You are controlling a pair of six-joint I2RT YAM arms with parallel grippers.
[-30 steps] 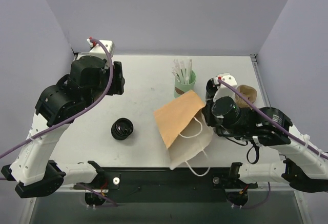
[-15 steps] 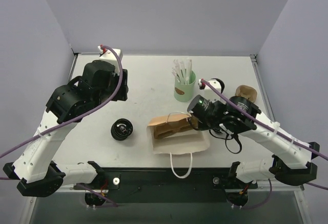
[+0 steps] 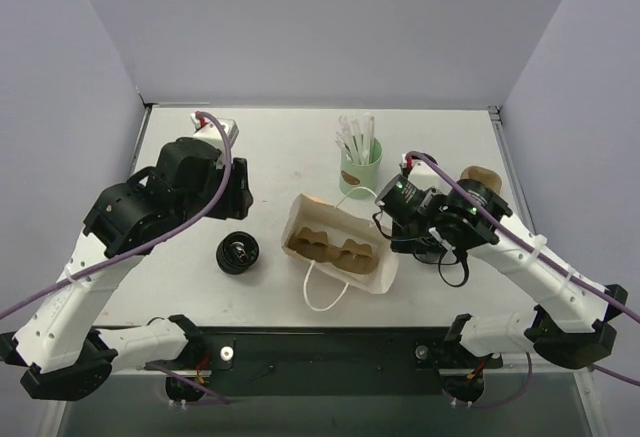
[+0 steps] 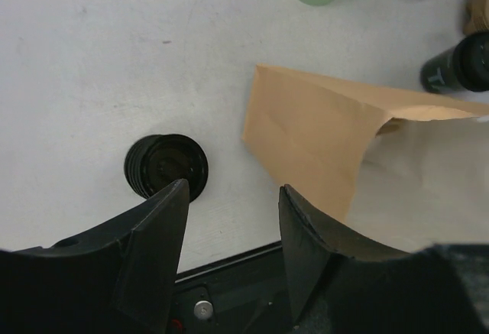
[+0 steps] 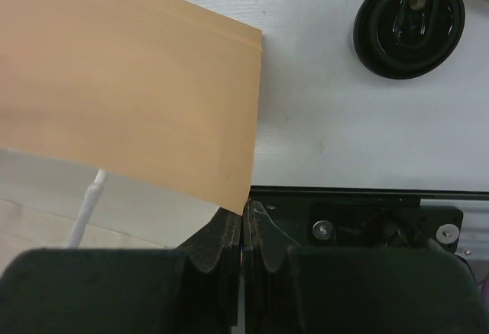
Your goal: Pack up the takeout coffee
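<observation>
Takeout coffee (image 5: pixel 409 24) sat toward right edge of worktop (image 3: pixel 280 157); likely light, crushable; hold around wall. Right gripper (image 5: pixel 244 223) pinched bag (image 5: pixel 130 82); left gripper (image 4: pixel 231 189) spread.

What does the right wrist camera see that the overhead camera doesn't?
Only the right wrist view: the takeout coffee, seen lid-on from above, and the right gripper with its fingers shut on the paper bag at its edge. Only the overhead view: the cardboard carrier inside the open bag, the green cup of straws, and the lid stack. Both: the paper bag and the white table.
</observation>
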